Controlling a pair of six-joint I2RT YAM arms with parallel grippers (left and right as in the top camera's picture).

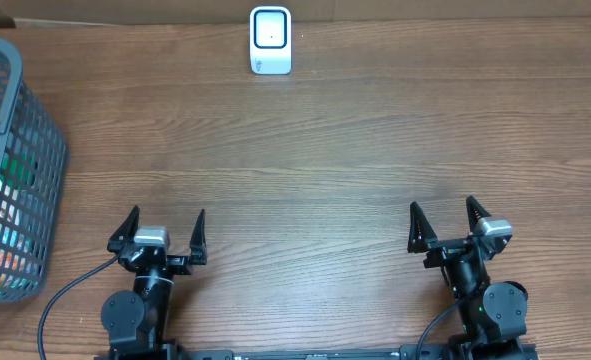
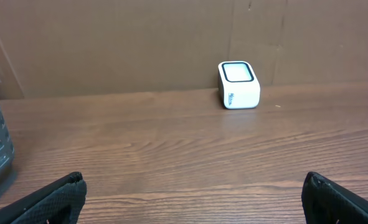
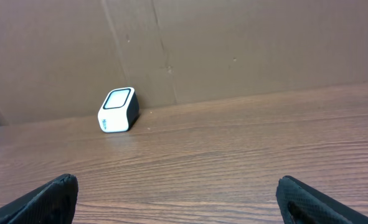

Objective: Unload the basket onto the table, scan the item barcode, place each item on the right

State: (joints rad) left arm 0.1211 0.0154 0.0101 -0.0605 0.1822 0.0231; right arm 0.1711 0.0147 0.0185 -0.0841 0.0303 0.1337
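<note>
Nearest, two black robot arms at the near edge: left arm (image 1: 140, 300) and right arm (image 1: 495, 300), left jaws and right jaws alike spread wide, empty. One small white box-shaped barcode scanner (image 1: 271, 40), dark-framed window, at far edge of brown wood-grain surface (image 1: 325, 150). One grey mesh plastic basket (image 1: 37, 150) far left, cut off by frame; colourful contents (image 1: 0, 225) inside, hard to make out.
</note>
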